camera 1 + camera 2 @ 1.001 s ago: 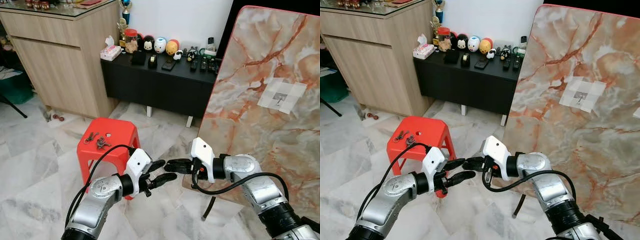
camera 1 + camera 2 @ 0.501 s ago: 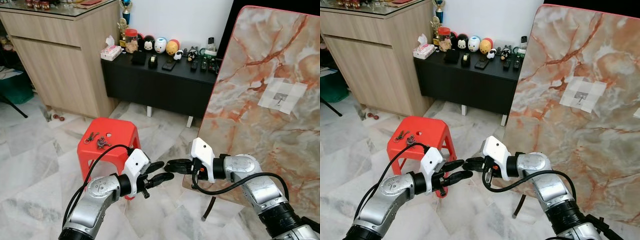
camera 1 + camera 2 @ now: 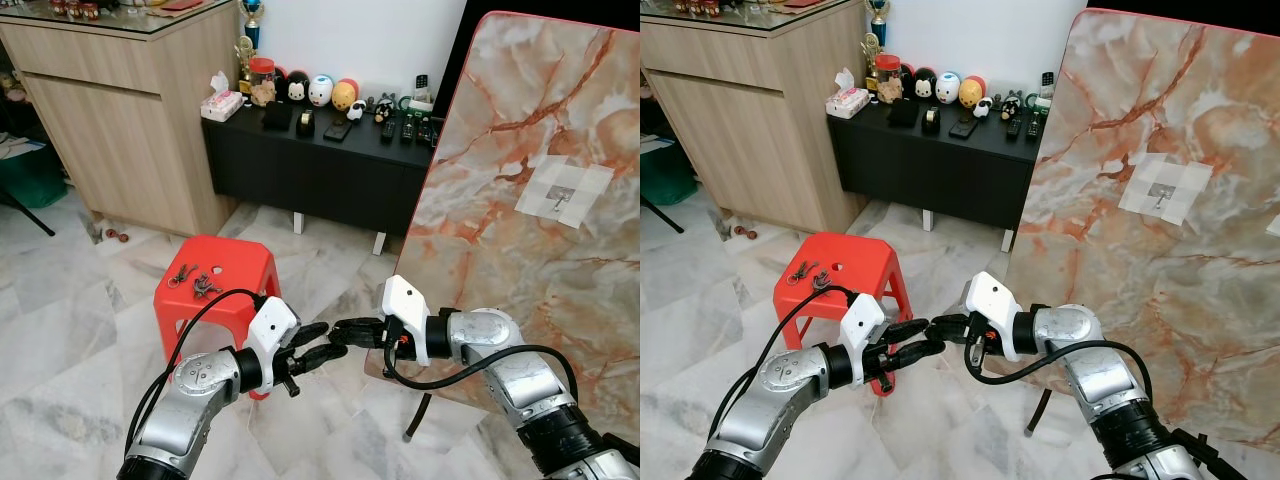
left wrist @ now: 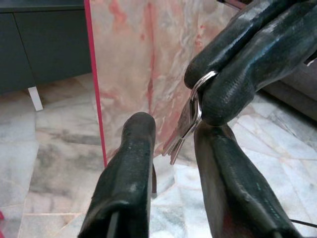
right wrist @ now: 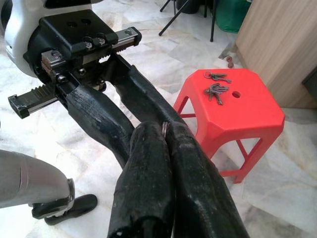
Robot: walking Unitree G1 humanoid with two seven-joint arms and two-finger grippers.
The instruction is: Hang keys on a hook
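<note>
Since a second ago the left gripper has drawn back slightly from the right gripper, but their black fingertips still meet low in front of the robot, beside the leaning marble slab. The right gripper is closed on a set of keys — the wrist view shows the ring pinched between its fingertips, the blades dangling into the gap of the left gripper, whose fingers stand a little apart around them without yet pressing. More keys lie on the red stool. This looks like a hand-over, or a re-grip, before any hanging; the hook, on its pale patch high on the slab, is well apart from both grippers. Next, I judge, the left fingers must close firmly before the right lets go — otherwise the keys drop to the floor.
</note>
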